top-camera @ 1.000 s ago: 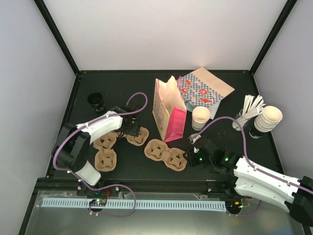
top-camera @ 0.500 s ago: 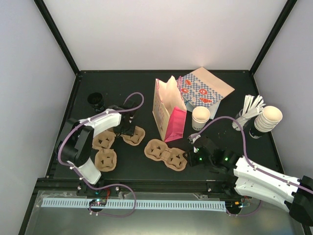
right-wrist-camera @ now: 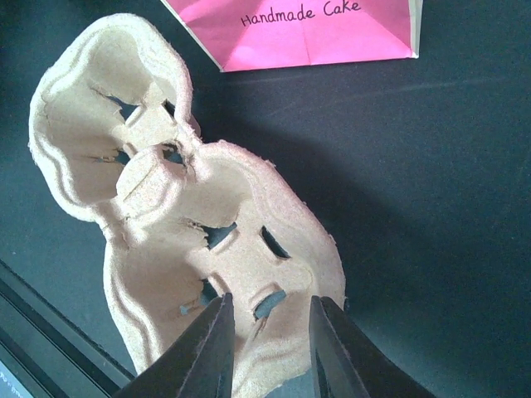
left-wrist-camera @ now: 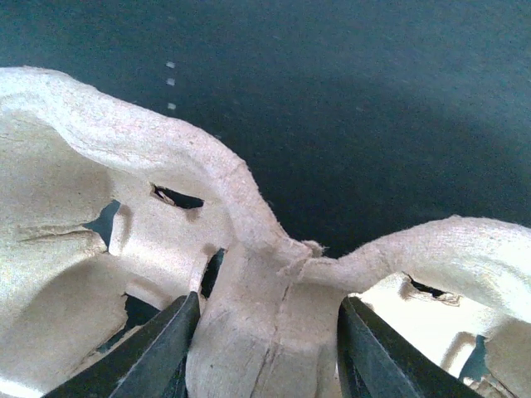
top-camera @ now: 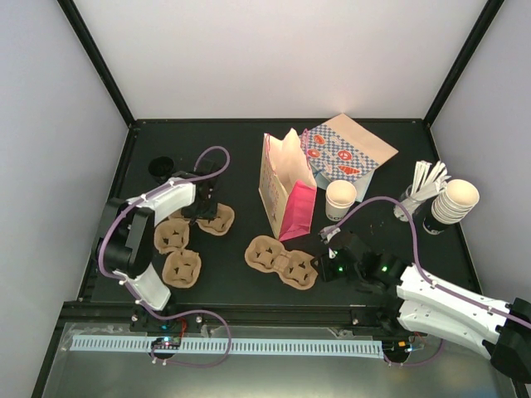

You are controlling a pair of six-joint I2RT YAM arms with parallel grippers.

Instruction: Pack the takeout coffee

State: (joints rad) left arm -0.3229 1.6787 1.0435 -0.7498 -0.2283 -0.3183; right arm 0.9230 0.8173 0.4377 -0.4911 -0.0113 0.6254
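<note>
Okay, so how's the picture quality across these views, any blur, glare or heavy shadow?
Top external: sharp, evenly lit, pale walls bright against the black table. Left wrist: close on the left cup carrier, fibres crisp, table beyond soft. Right wrist: middle cup carrier sharp, pink bag lettering legible, no glare.

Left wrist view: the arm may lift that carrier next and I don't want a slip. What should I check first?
1. Left gripper astride carrier ridge: ok.
2. Left grip firm on it: cannot tell.
3. Coffee upright beside bag: ok.
4. Bag standing, mouth open: ok.
5. Right gripper holding middle carrier: cannot tell.
</note>
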